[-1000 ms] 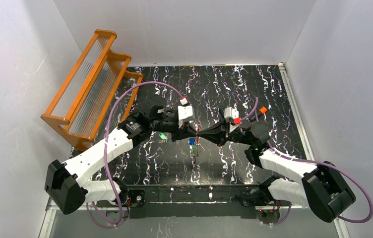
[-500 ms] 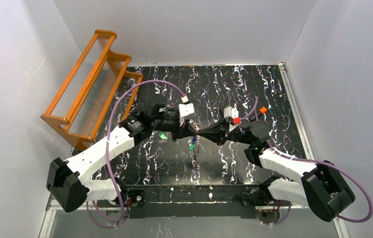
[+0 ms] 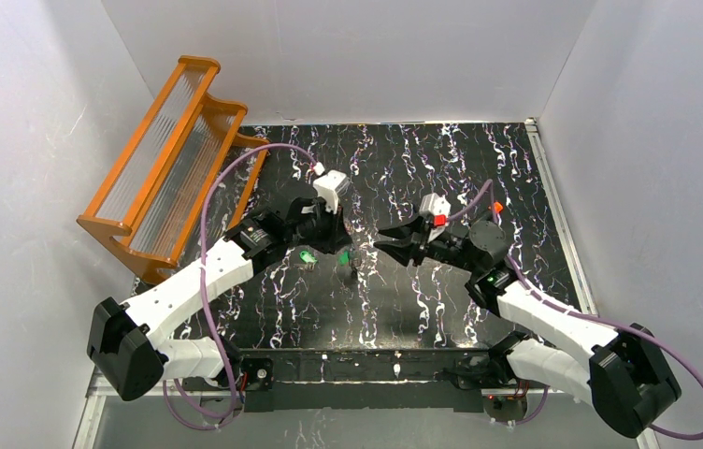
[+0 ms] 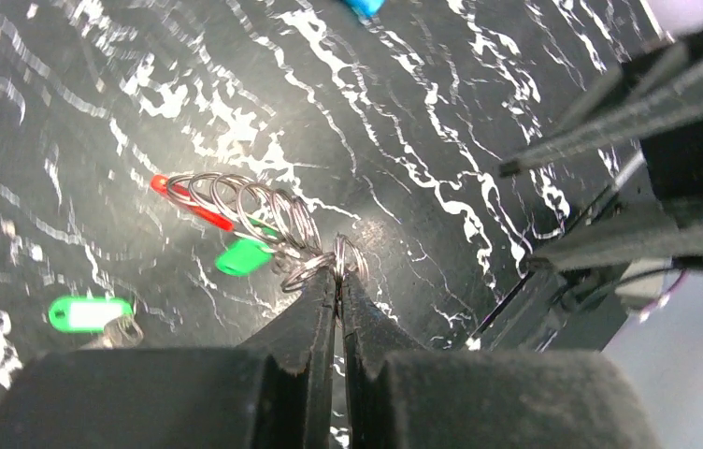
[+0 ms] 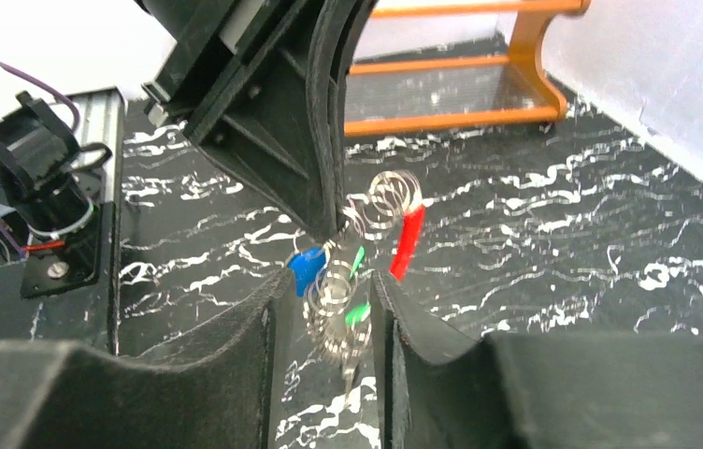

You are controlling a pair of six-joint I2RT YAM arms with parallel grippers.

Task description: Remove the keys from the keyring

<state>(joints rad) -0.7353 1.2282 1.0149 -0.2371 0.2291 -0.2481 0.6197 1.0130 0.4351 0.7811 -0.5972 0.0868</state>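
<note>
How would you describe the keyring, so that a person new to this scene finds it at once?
Over the black marbled table, look at the tip of the left gripper, shut on it. The keyring is a coil of silver wire loops carrying a red key and a green key, unlike the loose green key lying flat nearby.

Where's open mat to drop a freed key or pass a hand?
Crowded: centre, where left end effector holds the keyring facing right end effector, loose green key beside; rack crowds back-left. Free on the mat: back strip beyond both end effectors, back-right corner by the right wall, near-centre strip by the front edge.
</note>
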